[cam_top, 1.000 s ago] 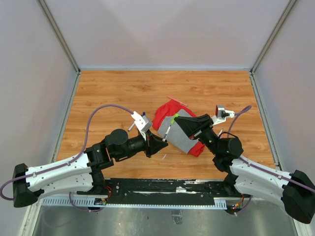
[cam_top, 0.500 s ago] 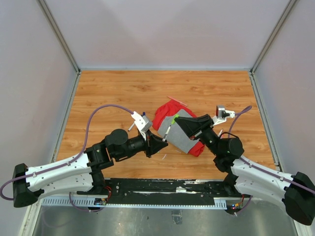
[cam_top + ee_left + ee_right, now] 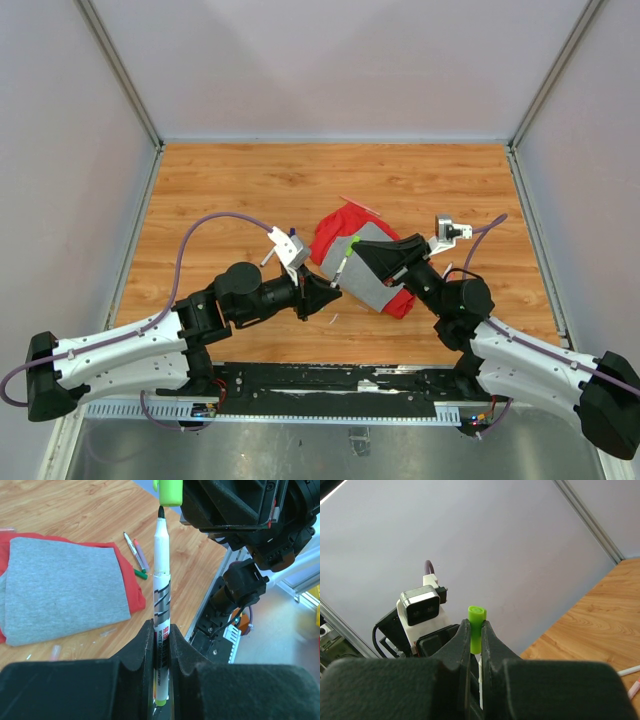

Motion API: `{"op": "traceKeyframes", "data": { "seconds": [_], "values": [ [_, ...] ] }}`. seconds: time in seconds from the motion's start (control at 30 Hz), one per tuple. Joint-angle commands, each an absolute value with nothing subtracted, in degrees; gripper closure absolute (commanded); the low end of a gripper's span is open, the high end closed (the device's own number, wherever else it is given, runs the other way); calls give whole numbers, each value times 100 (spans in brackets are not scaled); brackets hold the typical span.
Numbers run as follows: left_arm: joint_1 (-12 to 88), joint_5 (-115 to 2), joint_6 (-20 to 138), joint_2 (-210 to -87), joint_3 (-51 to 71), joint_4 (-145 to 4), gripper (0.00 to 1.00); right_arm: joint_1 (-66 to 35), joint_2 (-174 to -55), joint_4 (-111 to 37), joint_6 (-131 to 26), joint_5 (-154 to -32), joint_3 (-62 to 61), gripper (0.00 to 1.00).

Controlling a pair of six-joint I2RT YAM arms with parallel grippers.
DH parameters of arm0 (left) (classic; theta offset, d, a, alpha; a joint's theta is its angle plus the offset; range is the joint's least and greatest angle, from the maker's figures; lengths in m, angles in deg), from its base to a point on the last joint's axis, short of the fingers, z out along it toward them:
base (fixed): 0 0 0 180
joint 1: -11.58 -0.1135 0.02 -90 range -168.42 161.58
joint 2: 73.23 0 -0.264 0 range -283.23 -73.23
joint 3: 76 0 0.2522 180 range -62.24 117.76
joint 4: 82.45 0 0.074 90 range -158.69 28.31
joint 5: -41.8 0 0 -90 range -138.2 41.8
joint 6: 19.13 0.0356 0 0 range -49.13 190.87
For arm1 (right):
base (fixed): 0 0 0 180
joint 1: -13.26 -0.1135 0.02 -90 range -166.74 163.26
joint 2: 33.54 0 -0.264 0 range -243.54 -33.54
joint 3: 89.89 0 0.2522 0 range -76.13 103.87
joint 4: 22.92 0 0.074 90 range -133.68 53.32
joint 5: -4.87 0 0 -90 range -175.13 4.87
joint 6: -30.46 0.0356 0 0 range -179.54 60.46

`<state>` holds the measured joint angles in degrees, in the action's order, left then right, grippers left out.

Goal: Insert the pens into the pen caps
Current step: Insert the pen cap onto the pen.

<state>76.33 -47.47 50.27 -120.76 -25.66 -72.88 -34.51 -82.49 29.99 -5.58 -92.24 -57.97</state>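
**Top external view.** The left gripper (image 3: 333, 287) and the right gripper (image 3: 356, 248) meet nose to nose over the near edge of the red-and-grey cloth (image 3: 380, 285), which lies on the wooden table (image 3: 230, 180). A thin pen (image 3: 343, 267) runs between them, with a green cap (image 3: 354, 240) at its far end.

**Left wrist view.** The left gripper's fingers are clamped on the printed barrel of the pen. The pen's dark tip sits right at the mouth of the green cap and appears not yet pushed home. Other pens (image 3: 136, 555) lie loose on the table just beside the cloth.

**Right wrist view.** The right gripper's fingers pinch the green cap at its middle, its closed end towards the camera. A sliver of white barrel shows just below it.

**Step in hand.** This is judged to be the capping of the green pen. The next move calls for a straight push along the barrel's axis, with both grips firm and tip and mouth kept in line, until the green cap seats.
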Motion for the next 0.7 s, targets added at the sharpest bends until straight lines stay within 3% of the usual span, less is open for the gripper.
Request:
{"op": "traceKeyframes", "data": {
  "seconds": [0.0,0.67],
  "values": [
    [7688,-4800,5128,-12087,-2483,-7404,99,-3396,-8223,3082,-664,-9418,-5634,99],
    [7691,-4793,5134,-12078,-2484,-7375,99,-3405,-8113,2758,-806,-9312,-5627,100]
  ]
}}
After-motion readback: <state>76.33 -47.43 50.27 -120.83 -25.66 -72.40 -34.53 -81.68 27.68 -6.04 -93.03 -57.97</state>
